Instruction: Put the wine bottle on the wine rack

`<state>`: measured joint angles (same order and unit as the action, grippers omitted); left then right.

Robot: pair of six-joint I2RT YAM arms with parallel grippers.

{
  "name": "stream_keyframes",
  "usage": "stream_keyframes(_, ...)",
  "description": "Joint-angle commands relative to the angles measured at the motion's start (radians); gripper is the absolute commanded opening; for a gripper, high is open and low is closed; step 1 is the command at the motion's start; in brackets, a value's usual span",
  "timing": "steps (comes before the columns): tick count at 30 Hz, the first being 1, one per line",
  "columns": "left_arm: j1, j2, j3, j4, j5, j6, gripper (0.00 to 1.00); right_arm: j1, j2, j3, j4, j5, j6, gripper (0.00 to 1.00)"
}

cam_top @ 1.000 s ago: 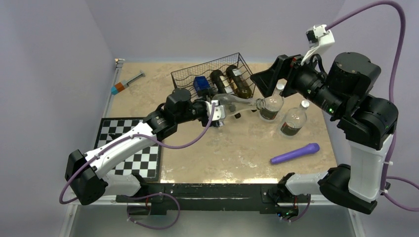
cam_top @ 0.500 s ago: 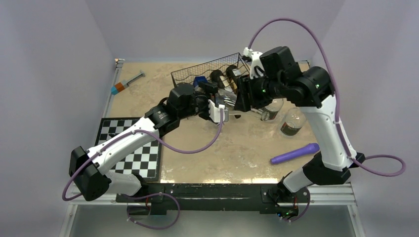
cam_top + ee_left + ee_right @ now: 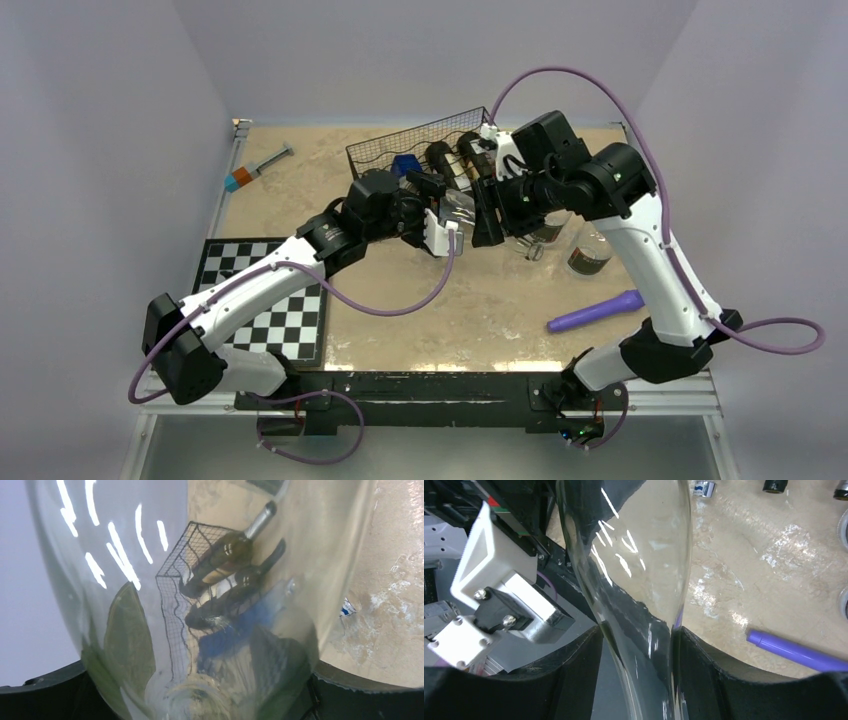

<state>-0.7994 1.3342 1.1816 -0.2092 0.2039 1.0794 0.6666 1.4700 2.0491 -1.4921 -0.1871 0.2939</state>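
A clear, empty wine bottle [image 3: 458, 210] hangs on its side just in front of the black wire wine rack [image 3: 370, 155]. My left gripper [image 3: 438, 226] is shut on its wide body, and the glass [image 3: 200, 580] fills the left wrist view, with the rack [image 3: 172, 580] showing through it. My right gripper [image 3: 487, 212] is part open around the narrow neck end [image 3: 634, 555], with its black fingers [image 3: 724, 675] on either side of the glass. Two dark bottles [image 3: 460, 162] and a blue object [image 3: 405, 166] lie in the rack.
Two upright clear bottles [image 3: 590, 250] with dark labels stand right of the rack, one partly hidden under my right arm. A purple marker [image 3: 595, 311] lies front right. A syringe [image 3: 258, 166] lies back left. A checkerboard [image 3: 265, 300] sits front left.
My right arm swung in from the right, over the standing bottles, and its jaws began to close around the wine bottle's neck. The left arm edged the bottle towards the rack.
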Motion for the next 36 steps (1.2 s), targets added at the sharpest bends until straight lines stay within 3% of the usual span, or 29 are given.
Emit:
stream_keyframes(1,0.003,-0.027,0.082,0.211,-0.003,0.038,0.0,0.002,-0.015,-0.055,0.055,-0.054,-0.013,0.59)
stream_keyframes(9,0.004,-0.015,0.1,0.22,-0.029,0.041,0.0,0.005,0.011,-0.103,0.077,-0.051,-0.009,0.54)
stream_keyframes(14,0.014,0.011,0.176,0.11,-0.037,-0.041,0.0,0.005,-0.007,-0.154,0.118,-0.02,0.033,0.47)
stream_keyframes(20,0.017,0.027,0.182,0.128,-0.052,-0.03,0.0,0.005,-0.023,-0.198,0.139,-0.044,0.031,0.66)
stream_keyframes(25,0.017,0.037,0.199,0.143,-0.055,-0.022,0.0,0.005,-0.036,-0.228,0.156,-0.053,0.025,0.62)
stream_keyframes(32,0.021,0.049,0.208,0.16,-0.064,-0.003,0.0,0.005,-0.031,-0.238,0.132,-0.065,-0.002,0.65)
stream_keyframes(34,0.024,0.05,0.211,0.161,-0.064,-0.004,0.0,0.005,-0.026,-0.239,0.127,-0.066,-0.008,0.57)
stream_keyframes(36,0.027,0.055,0.216,0.162,-0.067,-0.009,0.0,0.006,-0.023,-0.239,0.124,-0.066,-0.01,0.39)
